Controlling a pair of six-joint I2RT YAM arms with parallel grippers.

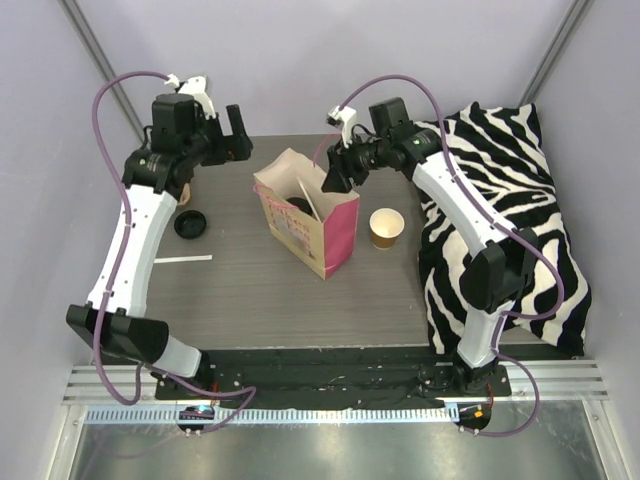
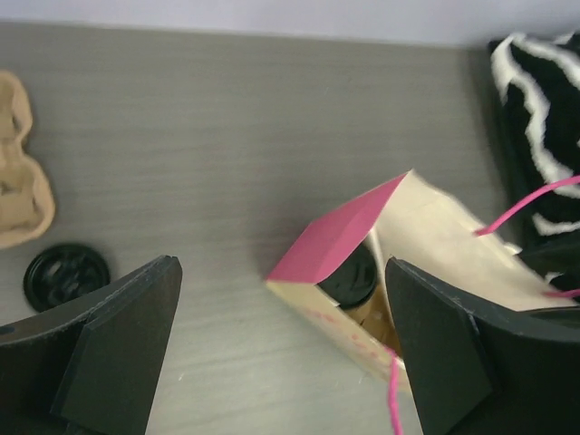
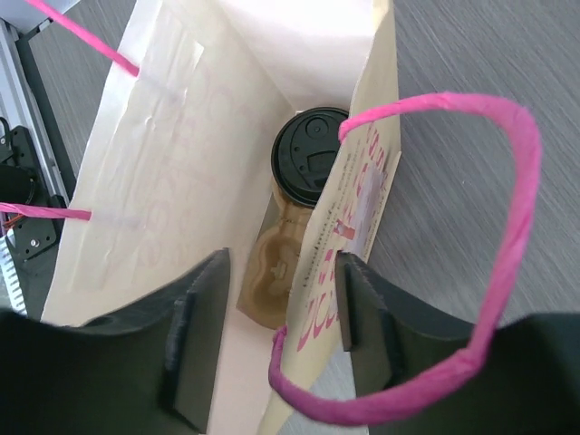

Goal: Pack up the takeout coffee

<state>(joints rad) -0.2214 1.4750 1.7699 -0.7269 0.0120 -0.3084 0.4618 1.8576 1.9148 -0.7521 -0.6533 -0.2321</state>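
Note:
A paper bag [image 1: 303, 214] with a pink side stands open mid-table. In the right wrist view, a cup with a black lid [image 3: 312, 166] sits at the bottom of the bag on a brown cardboard carrier [image 3: 275, 274]. My right gripper [image 1: 335, 180] is open at the bag's top; its jaws straddle the bag's wall [image 3: 331, 272] without closing on it, and a pink handle [image 3: 512, 227] loops beside them. An open paper cup [image 1: 387, 228] stands right of the bag. My left gripper [image 1: 233, 128] is open and empty, above the table left of the bag [image 2: 435, 245].
A loose black lid [image 1: 190, 224] and a white strip [image 1: 183, 260] lie at the left. A brown cardboard piece [image 2: 18, 172] lies at the left edge of the left wrist view. A zebra-print cloth [image 1: 500, 220] covers the right side.

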